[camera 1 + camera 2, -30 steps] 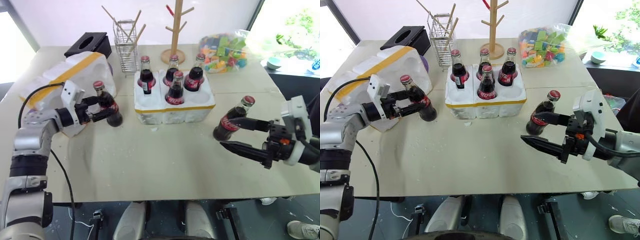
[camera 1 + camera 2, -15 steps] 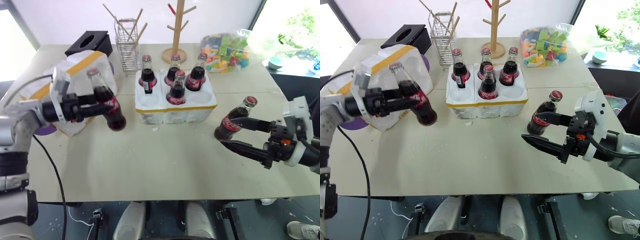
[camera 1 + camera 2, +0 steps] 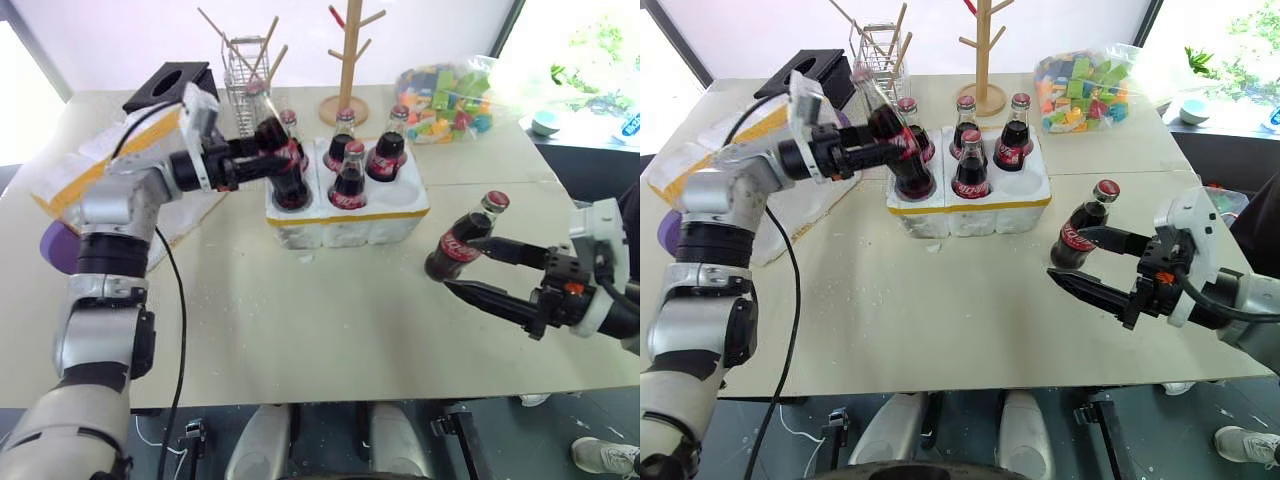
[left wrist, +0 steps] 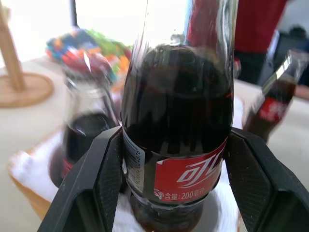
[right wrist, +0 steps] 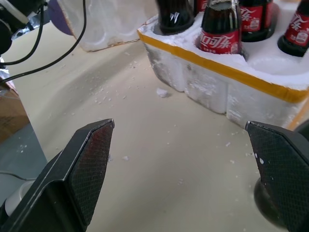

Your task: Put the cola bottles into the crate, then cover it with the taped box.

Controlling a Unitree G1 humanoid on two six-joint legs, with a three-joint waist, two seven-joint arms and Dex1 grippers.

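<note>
Left jaws round cola bottle (image 3: 280, 160)

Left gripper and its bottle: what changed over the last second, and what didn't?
The left gripper, clamped on a cola bottle, lifted it off the table and carried it right, over the crate. Unchanged: four bottles in the crate, the right gripper open beside the sixth bottle.

Scene is brightly daylit from windows behind the counter (image 3: 330, 330); the far background is overexposed. Shadows on the counter are soft and faint. In the left wrist view the near bottle (image 4: 178, 125) shows glare streaks, and everything behind it is blurred.
</note>
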